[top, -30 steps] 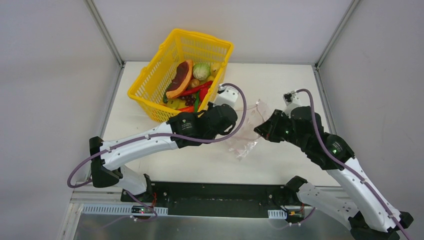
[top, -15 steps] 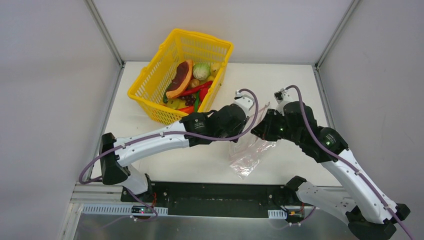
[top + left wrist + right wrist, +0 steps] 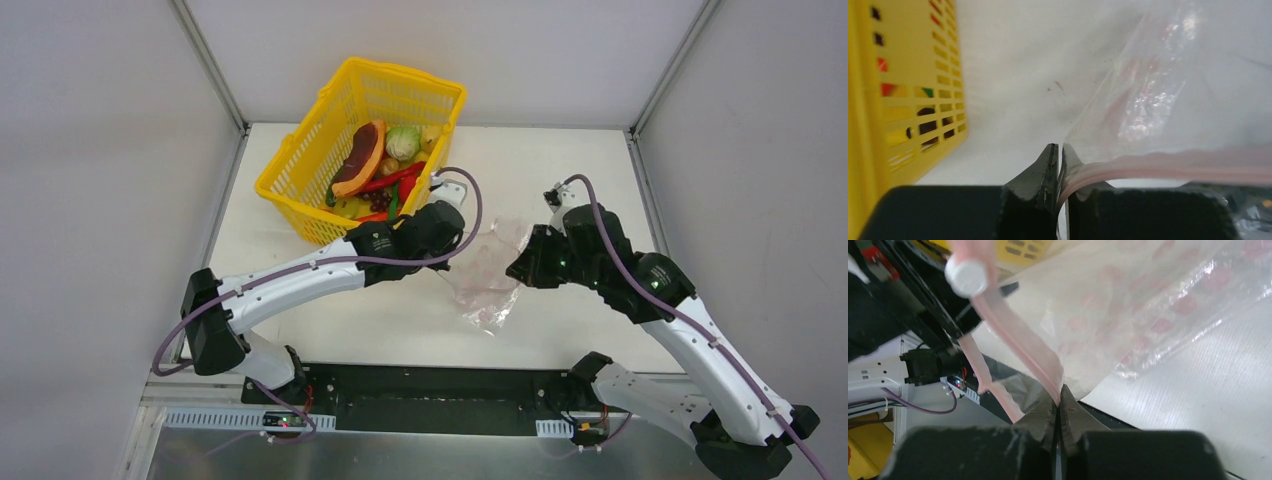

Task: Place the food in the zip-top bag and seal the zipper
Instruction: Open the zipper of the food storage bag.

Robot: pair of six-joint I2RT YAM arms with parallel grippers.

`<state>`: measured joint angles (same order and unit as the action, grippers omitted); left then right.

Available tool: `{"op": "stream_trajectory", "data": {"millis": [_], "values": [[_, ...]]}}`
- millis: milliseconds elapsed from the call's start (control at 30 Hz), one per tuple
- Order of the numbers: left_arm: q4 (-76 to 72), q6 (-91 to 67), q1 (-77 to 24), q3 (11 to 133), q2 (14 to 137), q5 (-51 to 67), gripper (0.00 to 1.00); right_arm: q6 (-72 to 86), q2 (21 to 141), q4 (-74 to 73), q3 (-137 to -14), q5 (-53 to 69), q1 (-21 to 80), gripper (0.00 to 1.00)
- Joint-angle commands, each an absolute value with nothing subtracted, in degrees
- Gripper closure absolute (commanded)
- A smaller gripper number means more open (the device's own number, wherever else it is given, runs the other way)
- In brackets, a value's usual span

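White walls close in the pale worktop (image 3: 560,160) on three sides.

From the top view, the yellow basket (image 3: 290,165) stands at the far left corner with the food (image 3: 385,175) inside it. The melon slice (image 3: 360,158) and the cabbage (image 3: 403,142) lie uppermost, with red and green pieces below them. The zip-top bag (image 3: 488,272) is between my two arms, about midway across the worktop and nearer the near edge than the far one, apart from the basket. I see no food in it. My left gripper (image 3: 458,240) meets it from the basket's side and my right gripper (image 3: 517,268) from the right edge's side. From above, my wrists hide the fingertips, and I cannot tell whether the bag's lowest corner rests on the surface.

From my left wrist, the fingers are clenched together, and the zipper (image 3: 1173,165) curves in from the right and runs down between them. The clear film rises above the strip, and the basket's lattice wall fills the left side.

From my right wrist, these fingers are also pressed tight, nipping the pink strip where it comes down to them. A second pink band hangs just beside it. A small white knob (image 3: 965,272) sits on the strip near the top left. The dotted film spreads up and to the right over the worktop.
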<state>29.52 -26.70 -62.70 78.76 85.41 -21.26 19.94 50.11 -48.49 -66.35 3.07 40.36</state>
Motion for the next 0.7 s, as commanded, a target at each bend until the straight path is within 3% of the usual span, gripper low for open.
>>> {"op": "stream_trajectory", "data": {"millis": [0,233,367,433,533,667], "values": [[29.01,-30.15,-60.82,74.69,80.19,-28.57,0.92,18.22,47.05,-54.03,-69.22,5.42,40.17,0.99],[24.25,-29.68,-60.48,73.88,80.16,-21.61,0.91,19.68,44.98,-54.80,-71.11,2.64,40.17,0.98],[21.51,-28.87,-60.47,74.73,81.01,-15.46,0.83,22.35,46.10,-50.66,-69.33,0.58,40.19,0.98],[21.51,-28.21,-60.47,75.16,80.76,-14.01,0.72,23.17,46.84,-49.35,-69.00,-3.62,40.18,0.98],[21.81,-26.79,-60.49,75.76,79.62,-11.58,0.44,23.80,47.84,-47.35,-68.46,-7.12,40.21,0.98],[22.19,-24.85,-60.54,76.25,76.61,-9.04,0.24,24.32,49.04,-43.50,-66.43,-9.44,40.21,0.98]]}}
